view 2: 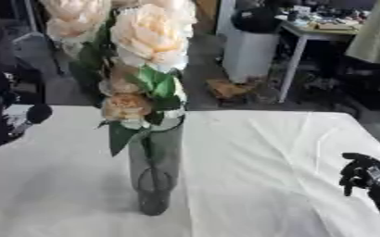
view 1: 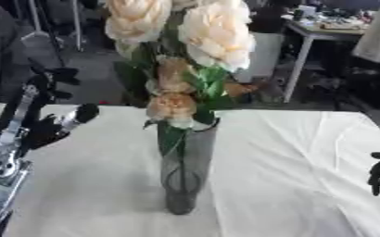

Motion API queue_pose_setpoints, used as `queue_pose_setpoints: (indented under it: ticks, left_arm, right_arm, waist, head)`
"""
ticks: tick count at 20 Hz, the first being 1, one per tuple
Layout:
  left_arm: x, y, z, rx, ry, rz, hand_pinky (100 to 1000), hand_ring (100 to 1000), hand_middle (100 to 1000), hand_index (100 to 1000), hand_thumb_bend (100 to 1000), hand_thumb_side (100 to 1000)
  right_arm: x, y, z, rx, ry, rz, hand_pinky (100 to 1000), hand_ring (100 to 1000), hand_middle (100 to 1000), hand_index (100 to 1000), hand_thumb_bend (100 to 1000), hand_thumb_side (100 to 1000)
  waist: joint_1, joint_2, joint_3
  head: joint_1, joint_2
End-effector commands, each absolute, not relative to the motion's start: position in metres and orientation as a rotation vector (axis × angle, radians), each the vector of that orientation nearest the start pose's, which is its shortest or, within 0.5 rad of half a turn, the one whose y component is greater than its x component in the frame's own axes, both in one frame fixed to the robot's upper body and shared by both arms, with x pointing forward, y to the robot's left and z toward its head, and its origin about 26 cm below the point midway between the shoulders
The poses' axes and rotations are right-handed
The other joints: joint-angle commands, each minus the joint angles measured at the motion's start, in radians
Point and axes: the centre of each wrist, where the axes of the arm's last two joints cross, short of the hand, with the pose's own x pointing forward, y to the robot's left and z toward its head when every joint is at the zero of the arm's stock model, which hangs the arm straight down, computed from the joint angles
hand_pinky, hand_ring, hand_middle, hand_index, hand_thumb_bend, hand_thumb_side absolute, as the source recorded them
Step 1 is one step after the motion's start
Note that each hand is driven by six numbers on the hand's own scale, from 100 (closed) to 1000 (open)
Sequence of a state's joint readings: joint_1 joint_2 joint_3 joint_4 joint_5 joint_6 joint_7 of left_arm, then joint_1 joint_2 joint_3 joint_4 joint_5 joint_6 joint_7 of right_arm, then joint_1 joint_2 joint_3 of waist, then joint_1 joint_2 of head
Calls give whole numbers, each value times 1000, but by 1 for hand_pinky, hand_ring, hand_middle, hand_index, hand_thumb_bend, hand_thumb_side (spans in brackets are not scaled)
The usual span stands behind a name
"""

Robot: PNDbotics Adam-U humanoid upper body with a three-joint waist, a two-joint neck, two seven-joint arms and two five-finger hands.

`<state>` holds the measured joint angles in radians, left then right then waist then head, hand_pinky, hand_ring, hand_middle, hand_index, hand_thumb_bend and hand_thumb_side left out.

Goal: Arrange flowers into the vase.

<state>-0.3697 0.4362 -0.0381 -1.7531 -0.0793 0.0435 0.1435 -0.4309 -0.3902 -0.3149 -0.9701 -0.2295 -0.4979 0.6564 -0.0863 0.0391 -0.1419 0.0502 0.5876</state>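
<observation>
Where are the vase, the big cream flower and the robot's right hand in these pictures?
vase point(view 1: 186, 176): left eye view, on its grey glass wall.
big cream flower point(view 1: 218, 34): left eye view, on its petals.
right hand point(view 2: 360, 172): right eye view, on its curled dark fingers.

The left hand point(view 1: 60, 125) is raised over the left edge of the table, fingers straight and apart, holding nothing. The right hand point(view 2: 362, 175) hangs near the right edge, fingers curled downward, empty.
</observation>
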Motion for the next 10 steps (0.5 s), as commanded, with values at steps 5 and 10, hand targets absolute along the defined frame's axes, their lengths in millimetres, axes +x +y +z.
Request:
queue_pose_setpoints:
  ticks: [5, 10]
  left_arm:
    - [341, 281, 171, 363, -2185, -183, 696, 864, 609, 784, 991, 750]
    - [339, 270, 159, 324, -2226, -101, 689, 856, 603, 780, 1000, 813]
  right_arm:
    - [377, -423, 56, 93, -2023, 572, 321, 476, 508, 803, 100, 749]
    - [384, -418, 66, 113, -2047, 606, 323, 478, 510, 804, 100, 740]
  waist:
    - [3, -12, 4]
    - [3, -11, 7]
  head:
    - [0, 9]
    - [-14, 26]
